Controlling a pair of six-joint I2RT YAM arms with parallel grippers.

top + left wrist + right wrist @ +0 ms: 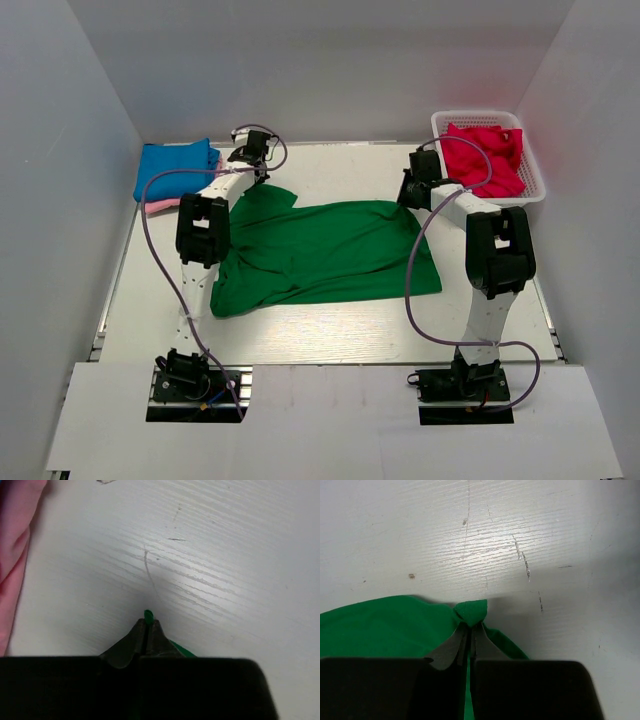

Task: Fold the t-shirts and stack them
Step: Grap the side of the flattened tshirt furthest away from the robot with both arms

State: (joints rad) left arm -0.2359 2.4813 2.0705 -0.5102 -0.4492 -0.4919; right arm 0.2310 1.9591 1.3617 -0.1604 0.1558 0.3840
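The large dark green t-shirt (325,255) lies spread over the middle of the table. My left gripper (256,158) is shut on its far left corner; a green tip (148,615) pokes out between the fingers. My right gripper (412,188) is shut on its far right corner, and a green fold (471,611) bulges past the fingertips. A folded blue t-shirt (175,168) lies on a pink t-shirt (162,205) at the far left; the pink one also shows in the left wrist view (12,555). A red t-shirt (485,155) fills the basket.
The white lattice basket (530,165) stands at the far right corner. Grey walls close in the table on three sides. Both arms reach forward over the table, with purple cables looping beside them.
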